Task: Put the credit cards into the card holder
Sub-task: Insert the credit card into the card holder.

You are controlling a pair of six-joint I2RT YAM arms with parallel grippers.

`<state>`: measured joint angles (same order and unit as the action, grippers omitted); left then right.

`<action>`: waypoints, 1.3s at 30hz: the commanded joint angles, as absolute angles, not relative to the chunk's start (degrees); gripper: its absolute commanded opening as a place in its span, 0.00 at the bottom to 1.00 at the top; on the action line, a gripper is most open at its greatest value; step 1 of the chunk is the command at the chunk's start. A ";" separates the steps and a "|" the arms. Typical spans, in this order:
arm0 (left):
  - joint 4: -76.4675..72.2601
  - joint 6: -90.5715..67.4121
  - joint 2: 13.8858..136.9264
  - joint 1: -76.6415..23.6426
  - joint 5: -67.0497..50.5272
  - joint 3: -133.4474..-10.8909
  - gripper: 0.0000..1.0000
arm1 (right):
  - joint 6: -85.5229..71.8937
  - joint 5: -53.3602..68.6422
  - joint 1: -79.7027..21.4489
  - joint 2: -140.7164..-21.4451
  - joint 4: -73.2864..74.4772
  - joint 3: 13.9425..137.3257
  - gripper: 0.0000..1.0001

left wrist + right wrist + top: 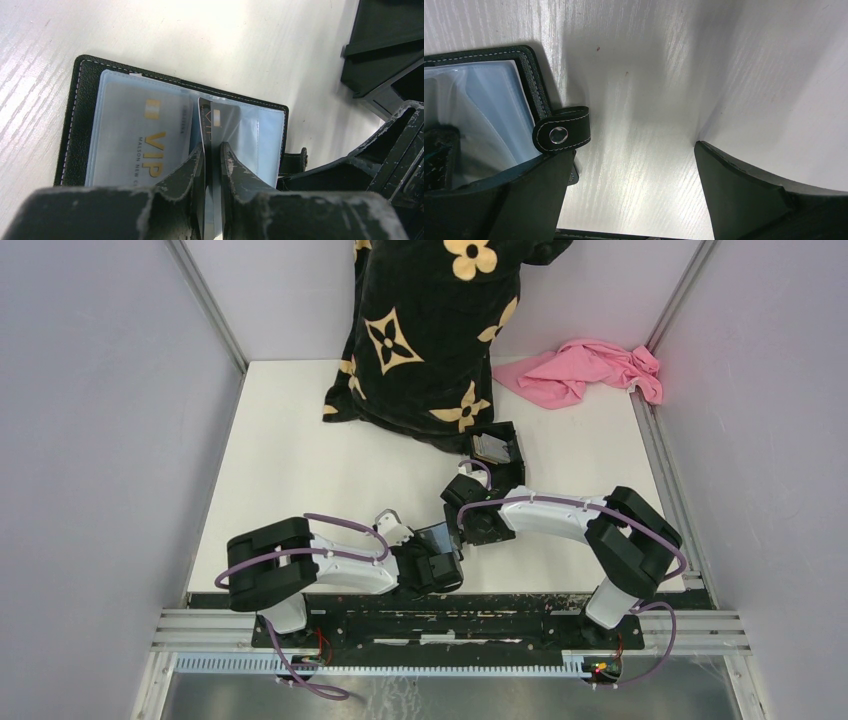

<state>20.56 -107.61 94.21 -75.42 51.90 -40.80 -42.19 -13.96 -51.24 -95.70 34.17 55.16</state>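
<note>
**Grained leather, clear plastic, scuffed jaws**

The card holder looks like matt black grained leather with pale stitching. Its sleeves are clear, glossy plastic. The whitish card under one has metallic gold print. The strap bears a shiny metal snap. The dark card in the left gripper is smooth, glossy plastic. That gripper's jaws are matt black, scuffed pale at the edges; the right gripper has smoother ones. The tabletop is white with fine wood grain and a satin sheen. In the top view, a plush black cloth lies at 12 o'clock, a thin crumpled pink cloth at 1 o'clock, and a ribbed metal rail at 6 o'clock.
</note>
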 commanded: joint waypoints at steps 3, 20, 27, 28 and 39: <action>27.77 -105.22 97.67 -77.69 33.31 -36.83 0.25 | -42.76 -12.82 -51.50 -96.89 31.47 54.47 0.99; 23.55 -104.45 88.33 -78.65 37.18 -31.54 0.64 | -42.46 -12.13 -51.50 -97.91 31.04 54.75 1.00; 25.87 -107.43 89.72 -80.02 34.25 -31.33 0.64 | -42.53 -12.25 -51.50 -97.29 31.09 54.55 1.00; 26.91 -107.91 89.88 -80.25 33.93 -31.56 0.64 | -42.50 -12.32 -51.50 -97.17 31.19 54.51 0.99; 32.50 -112.36 86.38 -82.00 34.47 -32.37 0.75 | -42.07 -12.51 -51.50 -97.10 31.55 54.95 1.00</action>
